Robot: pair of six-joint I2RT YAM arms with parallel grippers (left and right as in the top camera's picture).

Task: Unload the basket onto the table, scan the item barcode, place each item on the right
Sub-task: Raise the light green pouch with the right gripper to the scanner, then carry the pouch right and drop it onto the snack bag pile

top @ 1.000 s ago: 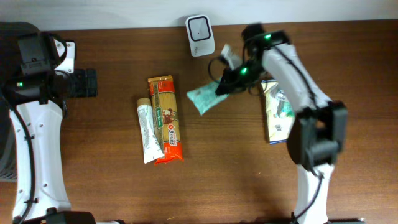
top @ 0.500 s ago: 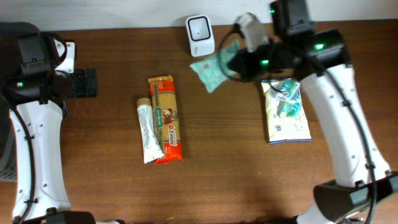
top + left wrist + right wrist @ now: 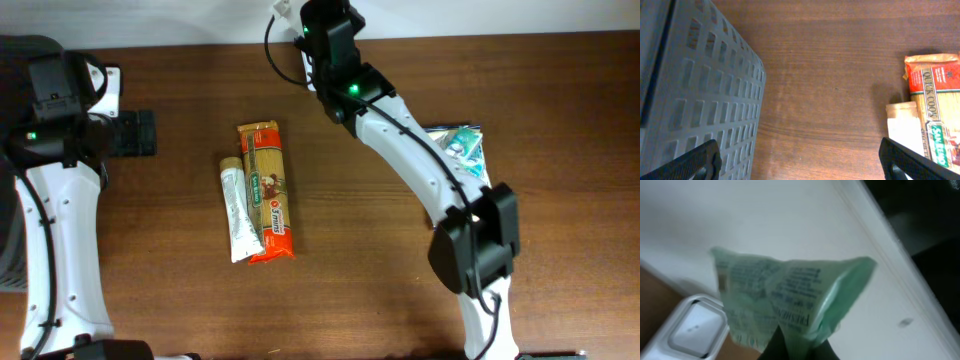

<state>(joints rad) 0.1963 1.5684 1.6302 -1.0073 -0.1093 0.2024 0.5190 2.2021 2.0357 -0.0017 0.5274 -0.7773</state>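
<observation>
In the right wrist view, my right gripper [image 3: 799,347] is shut on the lower edge of a soft green packet [image 3: 790,295] with printed text. The packet hangs in the air, crumpled, above and to the right of the white barcode scanner [image 3: 687,330] at the bottom left. Overhead, the right arm [image 3: 350,75] reaches to the table's far edge and hides both the packet and the scanner. My left gripper [image 3: 130,133] stands open at the far left, and nothing lies between its fingers [image 3: 695,160], only bare wood.
A red and yellow pasta packet [image 3: 268,190] lies mid-table with a white tube [image 3: 238,212] next to it. A blue-green snack bag [image 3: 465,148] lies at the right, partly under the right arm. A grey slotted basket [image 3: 690,90] stands beside the left gripper.
The right arm has swung left and toward the far edge with the green packet, and now covers the scanner in the overhead view. The left arm has not moved.
</observation>
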